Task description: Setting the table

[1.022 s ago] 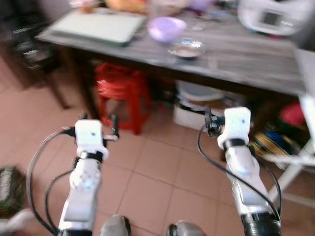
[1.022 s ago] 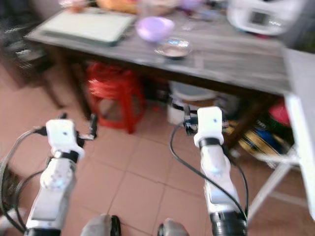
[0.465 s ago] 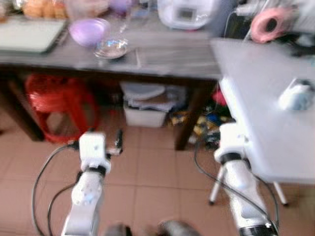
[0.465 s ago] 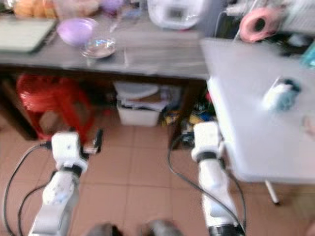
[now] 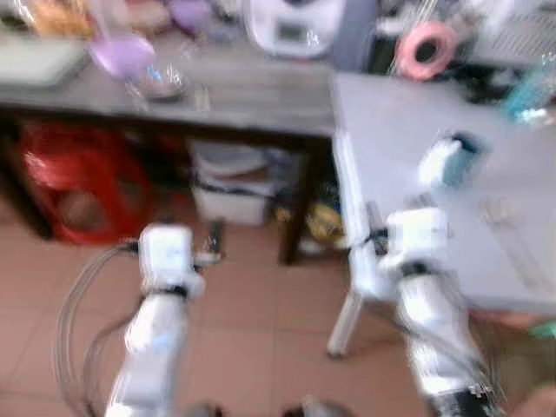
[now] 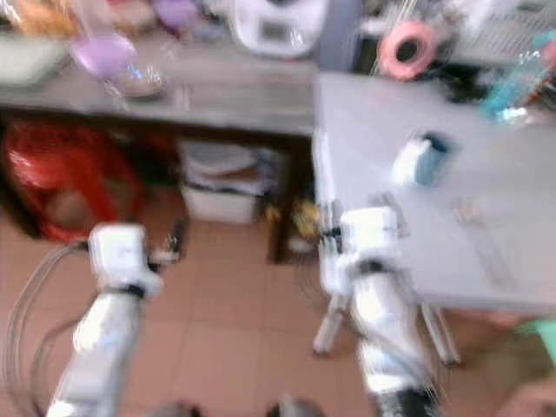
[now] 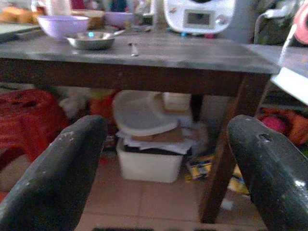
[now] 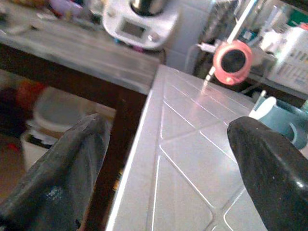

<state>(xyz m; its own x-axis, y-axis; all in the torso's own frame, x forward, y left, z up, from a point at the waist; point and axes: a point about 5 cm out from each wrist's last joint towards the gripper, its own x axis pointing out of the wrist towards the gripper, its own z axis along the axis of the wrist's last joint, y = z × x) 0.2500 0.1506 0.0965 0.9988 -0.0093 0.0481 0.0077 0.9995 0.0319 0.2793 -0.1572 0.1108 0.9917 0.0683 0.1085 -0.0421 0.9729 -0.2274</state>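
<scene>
Both arms are just held out front with nothing in them. The left pincer [image 7: 163, 173] is spread wide over the tiled floor, and so is the right pincer [image 8: 168, 163], right at the near corner of the pale grey folding counter [image 5: 408, 165], probably lining up with it. Past the left pincer sits the dark wooden counter [image 7: 144, 53], carrying a shiny metal bowl [image 7: 90, 40] and a lilac plastic bowl [image 7: 62, 24], likely the tableware, well out of reach.

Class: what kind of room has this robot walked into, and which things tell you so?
Probably a home kitchen or dining corner: a wooden table bearing a purple bowl, a metal dish and a white countertop appliance, with a tiled floor below.
</scene>
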